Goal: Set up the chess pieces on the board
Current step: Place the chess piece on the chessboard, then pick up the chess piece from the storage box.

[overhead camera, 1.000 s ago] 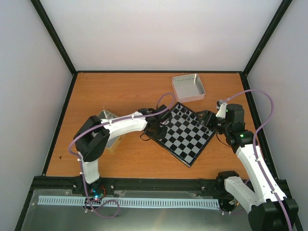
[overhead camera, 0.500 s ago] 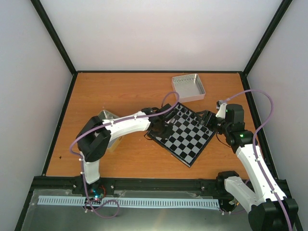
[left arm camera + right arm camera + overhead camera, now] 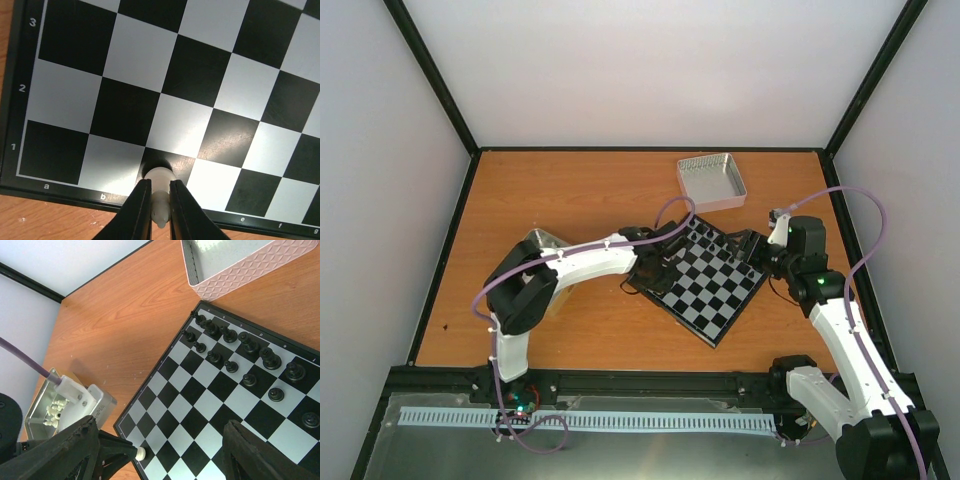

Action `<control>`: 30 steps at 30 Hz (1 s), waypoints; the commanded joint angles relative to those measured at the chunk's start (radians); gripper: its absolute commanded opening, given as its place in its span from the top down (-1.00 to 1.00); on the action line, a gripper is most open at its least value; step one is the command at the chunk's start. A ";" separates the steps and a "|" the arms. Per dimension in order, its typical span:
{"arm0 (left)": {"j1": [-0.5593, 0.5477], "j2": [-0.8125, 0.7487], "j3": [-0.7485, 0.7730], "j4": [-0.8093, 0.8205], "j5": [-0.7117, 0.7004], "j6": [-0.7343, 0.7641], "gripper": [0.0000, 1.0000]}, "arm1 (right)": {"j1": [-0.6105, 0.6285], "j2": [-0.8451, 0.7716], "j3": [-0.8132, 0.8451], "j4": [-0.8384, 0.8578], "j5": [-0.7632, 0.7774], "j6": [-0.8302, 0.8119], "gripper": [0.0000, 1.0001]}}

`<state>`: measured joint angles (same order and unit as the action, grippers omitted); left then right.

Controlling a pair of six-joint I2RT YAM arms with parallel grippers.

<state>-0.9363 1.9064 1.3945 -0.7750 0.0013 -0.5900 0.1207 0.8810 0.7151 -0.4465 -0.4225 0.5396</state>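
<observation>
Your left gripper (image 3: 160, 212), bottom centre of its wrist view, is clamped on one cream-white chess piece (image 3: 159, 176) at the row-one c square of the board (image 3: 135, 50), apparently to seat it there, while your right gripper (image 3: 161, 430) hangs wide open and empty at the top view's right.

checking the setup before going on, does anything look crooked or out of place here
The board sits turned cornerwise to the table edges rather than square, and the tray behind it is skewed too. Nothing looks toppled or spilled.
</observation>
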 commanded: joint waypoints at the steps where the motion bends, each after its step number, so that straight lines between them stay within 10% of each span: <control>1: -0.010 0.024 0.010 -0.001 0.013 -0.005 0.78 | 0.009 0.001 -0.005 0.023 0.005 -0.009 -0.35; 21: 0.133 -0.307 -0.063 0.003 -0.142 0.001 -0.41 | 0.058 0.043 0.057 -0.019 0.003 -0.118 -0.42; 30: 0.403 -0.538 -0.324 0.009 -0.275 -0.064 -0.41 | 0.186 0.084 0.060 0.064 -0.003 -0.079 -0.36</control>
<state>-0.6132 1.4200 1.1648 -0.7574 -0.2176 -0.6189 0.2707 0.9398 0.7494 -0.4328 -0.4240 0.4530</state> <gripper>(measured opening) 0.719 0.691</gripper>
